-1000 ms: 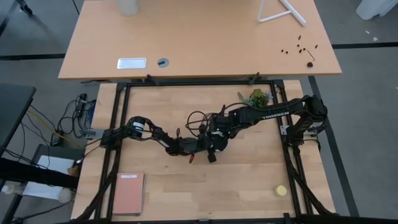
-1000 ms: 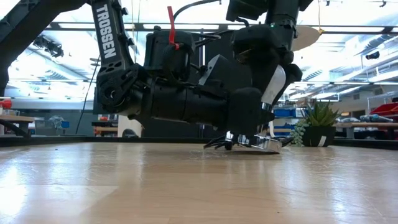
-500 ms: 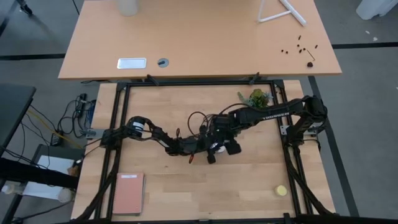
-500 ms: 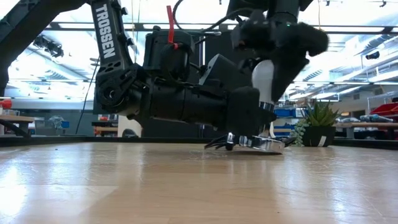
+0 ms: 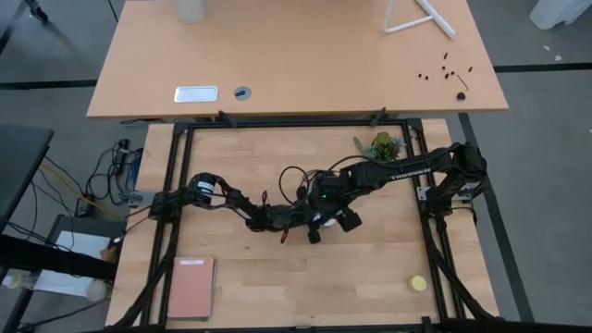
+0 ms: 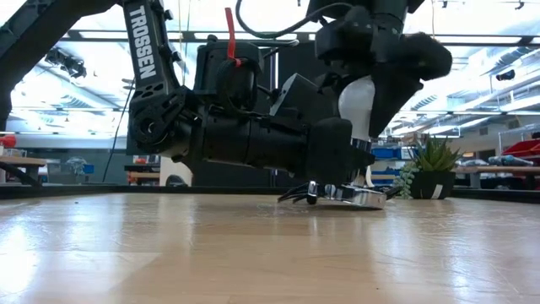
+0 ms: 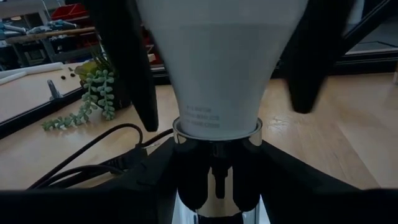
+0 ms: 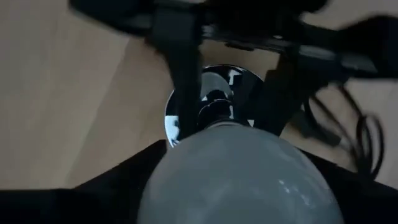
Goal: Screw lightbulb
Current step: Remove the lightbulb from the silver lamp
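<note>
The white lightbulb (image 6: 358,97) stands upright, its screw end down in the chrome socket (image 7: 217,180) of the round silvery disc (image 6: 354,197), which lies on the table's middle. My right gripper (image 5: 326,211) is above it, open around the bulb. My left gripper (image 5: 313,226) reaches in level from the table's left and is shut on the socket. The disc's thin black cord (image 7: 81,155) trails off over the table. The right wrist view shows the bulb's round top (image 8: 230,180) with the disc (image 8: 214,102) below it. My left gripper holds the chrome socket (image 7: 214,152) just under the bulb's neck, pinched between its two fingers. It comes in level from the table's left. The disc stays on the table. My right gripper has the bulb's wide upper part (image 7: 186,37) between its two open fingers (image 7: 127,68), from above, pointing down. The bulb is upright, with its screw end in the socket.
A small potted plant (image 5: 381,145) stands at the far right of the table. A small flat yellow round thing (image 5: 419,283) lies near the front right corner, and a reddish notebook (image 5: 191,287) near the front left. The cord loops (image 5: 291,176) lie just beyond the grippers.
My right gripper has turned about its upright axis over the socket and is now open around the bulb. The bulb has stayed upright in the socket. My left gripper and the disc have kept still.
</note>
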